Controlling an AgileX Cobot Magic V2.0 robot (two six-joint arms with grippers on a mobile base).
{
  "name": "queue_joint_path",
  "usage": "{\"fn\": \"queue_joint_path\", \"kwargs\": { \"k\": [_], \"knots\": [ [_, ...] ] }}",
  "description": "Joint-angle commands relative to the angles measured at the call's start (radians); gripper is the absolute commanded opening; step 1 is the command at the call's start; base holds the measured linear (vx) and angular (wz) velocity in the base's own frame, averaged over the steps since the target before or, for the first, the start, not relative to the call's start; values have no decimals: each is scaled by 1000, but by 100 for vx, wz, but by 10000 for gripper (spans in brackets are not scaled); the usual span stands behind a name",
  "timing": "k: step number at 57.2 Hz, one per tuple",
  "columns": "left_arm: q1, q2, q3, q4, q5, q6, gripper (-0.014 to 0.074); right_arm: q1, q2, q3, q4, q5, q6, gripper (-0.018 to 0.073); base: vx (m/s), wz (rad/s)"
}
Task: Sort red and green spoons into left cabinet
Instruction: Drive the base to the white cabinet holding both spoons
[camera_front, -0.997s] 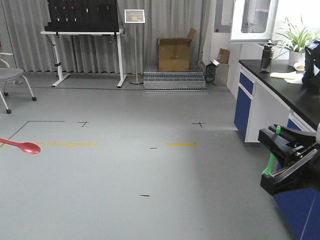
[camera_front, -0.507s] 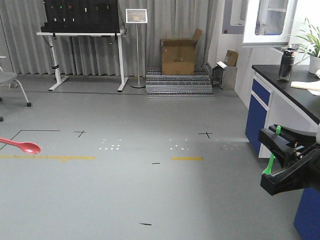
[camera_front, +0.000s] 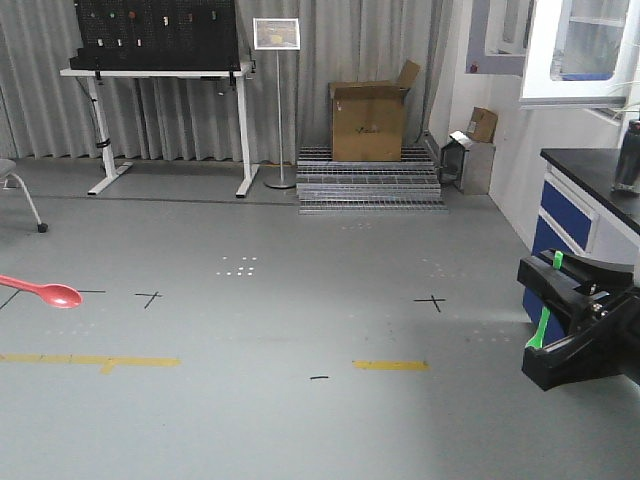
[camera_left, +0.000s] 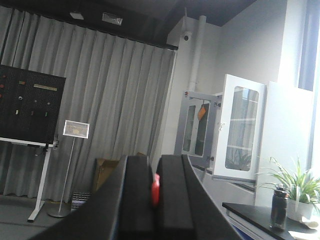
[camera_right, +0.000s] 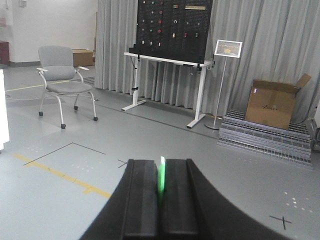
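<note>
- Red spoon (camera_front: 45, 292) hangs in mid-air at the far left of the front view, bowl outward. The left hand (camera_left: 155, 167) is clenched on its handle, and only a red sliver shows between the fingers in the wrist view.
- The green spoon (camera_front: 541, 328) stands nearly upright in the right hand (camera_right: 160, 170), which is closed tight around its thin handle.
- A white glass-doored cabinet is in sight at the upper right; ahead lies open floor (camera_front: 300, 330), so both spoons are likely a drive away from it.
- Likely trouble:
  - either slim handle could pivot or slide out of the pinch if the base jolts;
  - the red bowl sticks far out and could catch on furniture;
  - the right hand sits near the blue-fronted desk (camera_front: 565, 215), so a tight turn could clip its corner.
</note>
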Motion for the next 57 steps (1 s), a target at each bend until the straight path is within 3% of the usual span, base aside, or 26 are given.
{"fn": "queue_joint_path", "kwargs": {
  "k": [1, 57],
  "knots": [
    [-9, -12, -28, -7, -69, 2, 0, -2, -18, -27, 17, -59, -2, -1, 62, 5],
    [-9, -6, -28, -7, -70, 2, 1, -2, -18, -27, 17, -58, -3, -1, 63, 12]
  ]
}}
